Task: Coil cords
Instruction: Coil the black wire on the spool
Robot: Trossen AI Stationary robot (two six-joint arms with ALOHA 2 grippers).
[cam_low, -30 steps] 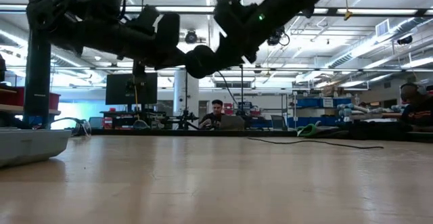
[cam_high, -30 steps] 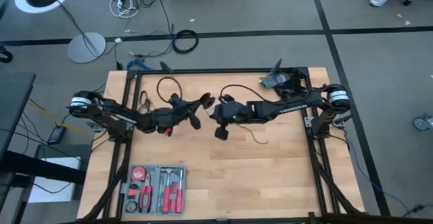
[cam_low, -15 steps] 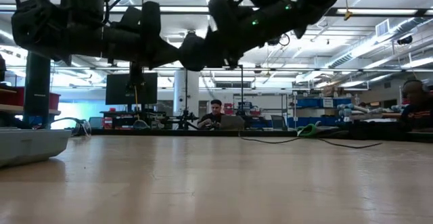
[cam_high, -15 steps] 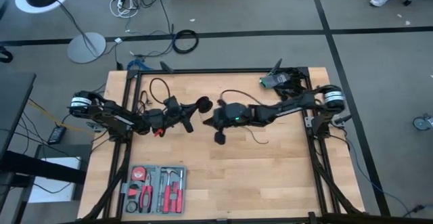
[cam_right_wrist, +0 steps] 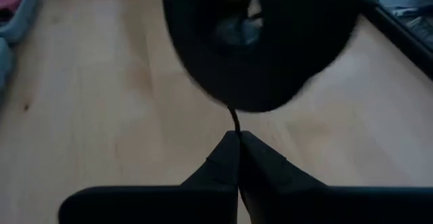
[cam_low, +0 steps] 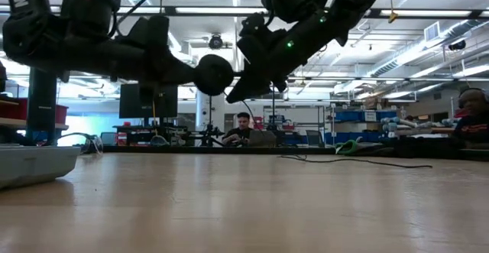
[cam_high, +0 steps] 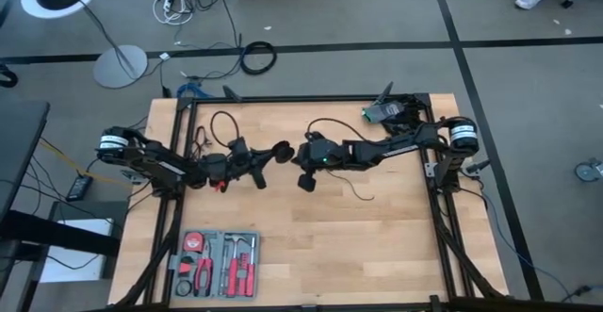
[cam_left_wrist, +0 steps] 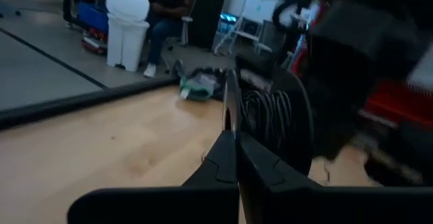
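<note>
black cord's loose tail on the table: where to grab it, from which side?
Probably pinch the black cord on the tail lying flat on the wood near the right gripper. Come straight down with the fingers across the strand, since it is thin and flush with the table, leaving no side to get under.

table (cam_high: 377,246): pale wood, smooth matt | puck (cam_high: 281,149): matt black plastic | tool case (cam_high: 215,264): grey plastic | frame (cam_high: 311,98): black metal

Both arms stretched inward above mid-table, raised off the surface. Left gripper (cam_high: 267,157) pointing right, fingers (cam_left_wrist: 226,158) pressed together. Right gripper (cam_high: 300,156) pointing left, just beside it, fingers (cam_right_wrist: 233,155) likewise closed.
</note>
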